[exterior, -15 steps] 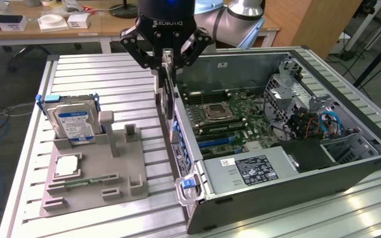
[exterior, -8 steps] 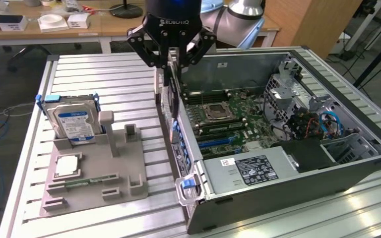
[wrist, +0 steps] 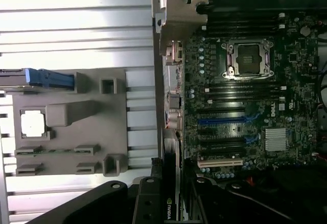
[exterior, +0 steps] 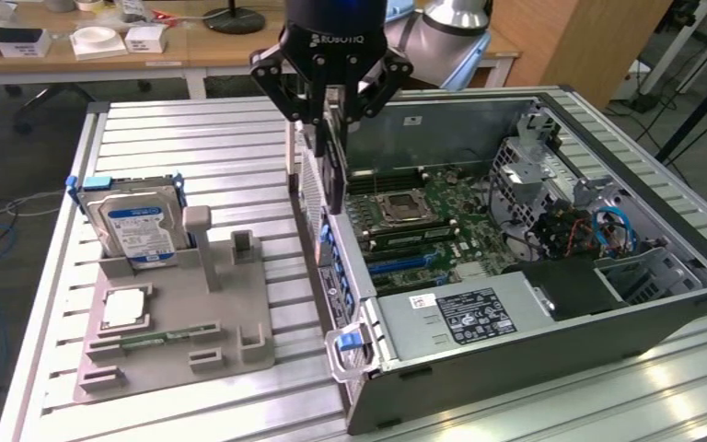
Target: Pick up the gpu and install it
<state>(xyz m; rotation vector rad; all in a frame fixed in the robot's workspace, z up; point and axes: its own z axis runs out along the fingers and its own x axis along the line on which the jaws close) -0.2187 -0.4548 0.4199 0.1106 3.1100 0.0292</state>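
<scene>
The gpu (exterior: 335, 152) (wrist: 171, 175) hangs on edge beneath the gripper (exterior: 332, 106) (wrist: 171, 203). The jaws pinch the card across its two flat faces near its upper end. It is in the air above the computer case (exterior: 648, 230), at the side wall nearest the grey fixture (exterior: 169, 354) (wrist: 117, 117), and is not yet seated in a slot. Judged from its build, the card is light and stiff, but the board and its edge contacts are fragile. Hold it on the cooler body and the board faces, as the jaws do here, and keep off the contact edge and the thin metal bracket. A tilt in the grip could jam the card against the case wall. The case lies on its side on the slatted metal surface (exterior: 181, 138) with its interior exposed. It contains the motherboard (exterior: 446, 226) (wrist: 240, 147), which carries an open processor socket (exterior: 400, 210) (wrist: 249, 59), along with blue expansion slots (exterior: 403, 265) (wrist: 225, 119). A labelled power supply (exterior: 477, 313) sits at the near end, and a drive cage with cables sits toward the exterior view's right. The fixture stands just beside the case on the same surface. It holds a blue-labelled hard drive (exterior: 139, 226) upright in its rack, a processor (exterior: 126, 307) (wrist: 33, 122) lying flat in a recess, and a narrow memory stick (exterior: 163, 337) lying in a groove.
</scene>
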